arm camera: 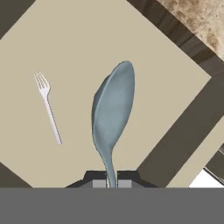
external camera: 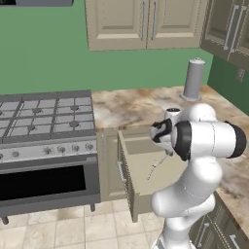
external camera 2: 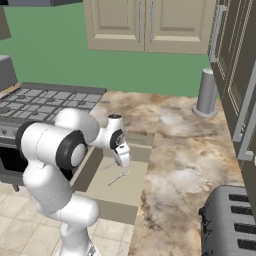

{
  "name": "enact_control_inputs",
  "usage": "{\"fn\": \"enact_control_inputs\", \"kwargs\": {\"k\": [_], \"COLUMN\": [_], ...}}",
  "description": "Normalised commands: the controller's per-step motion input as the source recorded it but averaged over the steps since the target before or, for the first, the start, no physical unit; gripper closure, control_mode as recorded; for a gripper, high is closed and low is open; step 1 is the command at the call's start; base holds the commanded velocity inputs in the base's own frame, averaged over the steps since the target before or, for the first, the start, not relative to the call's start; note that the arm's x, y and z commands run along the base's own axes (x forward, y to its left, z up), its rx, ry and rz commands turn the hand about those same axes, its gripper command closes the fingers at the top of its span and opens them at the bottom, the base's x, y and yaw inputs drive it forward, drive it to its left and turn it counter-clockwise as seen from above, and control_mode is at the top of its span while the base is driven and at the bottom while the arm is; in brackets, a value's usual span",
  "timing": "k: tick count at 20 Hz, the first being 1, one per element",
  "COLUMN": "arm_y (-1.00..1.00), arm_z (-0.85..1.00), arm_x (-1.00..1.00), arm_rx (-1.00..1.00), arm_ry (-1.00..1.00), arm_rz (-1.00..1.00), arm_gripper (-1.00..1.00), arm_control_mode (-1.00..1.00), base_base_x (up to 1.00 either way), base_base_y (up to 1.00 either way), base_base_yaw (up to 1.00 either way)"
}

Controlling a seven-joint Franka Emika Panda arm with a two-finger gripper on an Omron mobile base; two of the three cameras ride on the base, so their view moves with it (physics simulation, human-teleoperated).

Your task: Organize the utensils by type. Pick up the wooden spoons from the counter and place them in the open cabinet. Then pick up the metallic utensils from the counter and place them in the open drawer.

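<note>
My gripper (arm camera: 112,183) is shut on the handle of a small metal spoon (arm camera: 113,109) with a pale bluish bowl, held slantwise over the open drawer (arm camera: 166,78). A thin white fork (arm camera: 48,107) lies flat on the drawer floor, to the left of the spoon and apart from it. From the base views the hand (external camera: 164,131) hangs over the pulled-out beige drawer (external camera: 138,187), with the fork (external camera: 154,168) below it. The same fork (external camera 2: 118,178) lies in the drawer (external camera 2: 112,207) under the gripper (external camera 2: 124,164). The marbled counter (external camera 2: 185,150) runs beside the drawer.
A gas stove (external camera: 44,114) with a grey oven door (external camera: 44,182) stands left of the drawer. A grey cylinder (external camera 2: 206,92) stands at the back of the counter, a toaster (external camera 2: 230,220) at its near right. Cupboard doors with bar handles (external camera 2: 235,75) hang on the right.
</note>
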Motion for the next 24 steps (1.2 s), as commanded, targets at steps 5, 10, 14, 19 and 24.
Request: {"fn": "enact_control_inputs", "kwargs": {"k": [5, 10, 14, 19, 24], "arm_y": [0.00, -0.04, -0.09, -0.12, -0.13], "arm_z": [-0.51, -0.47, -0.42, -0.37, -0.35], "arm_x": [0.04, 0.11, 0.08, 0.27, 0.27], "arm_rx": [-0.06, 0.00, 0.00, 0.00, 0.00], "arm_ry": [0.00, 0.00, 0.00, 0.00, 0.00], "arm_rz": [0.00, 0.00, 0.00, 0.00, 0.00], "arm_gripper": [1.00, 1.00, 1.00, 1.00, 1.00], "arm_control_mode": [-1.00, -1.00, -1.00, -1.00, -1.00], "base_base_x": [0.00, 0.00, 0.00, 0.00, 0.00], "base_base_y": [0.00, 0.00, 0.00, 0.00, 0.00], "base_base_yaw": [0.00, 0.00, 0.00, 0.00, 0.00]}}
